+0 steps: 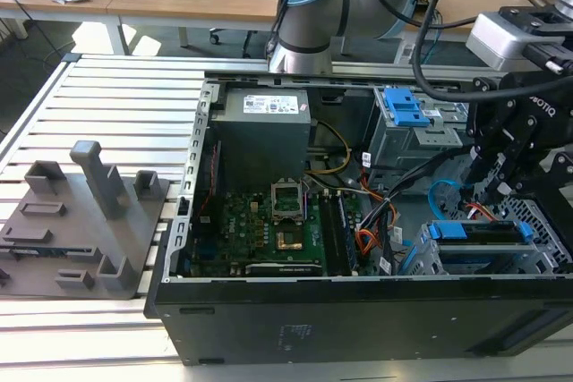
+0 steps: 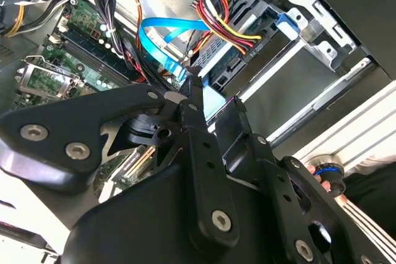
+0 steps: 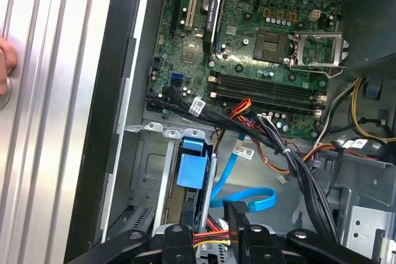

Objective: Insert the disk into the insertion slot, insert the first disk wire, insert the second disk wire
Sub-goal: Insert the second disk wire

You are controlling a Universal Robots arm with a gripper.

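Your black gripper's linkage covers the thin light-blue data cable's plug end; its seating can't be judged.

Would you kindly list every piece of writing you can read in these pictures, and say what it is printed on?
White label on the power supply, exterior view: print too small to read.
White tags on the black cable bundle, first wrist view: too small to read.
Fine component markings on the motherboard: too small to read.
Only "DELL" on the motherboard, first wrist view, and "OTIQ" on the gripper, exterior view, can be quoted dependably.
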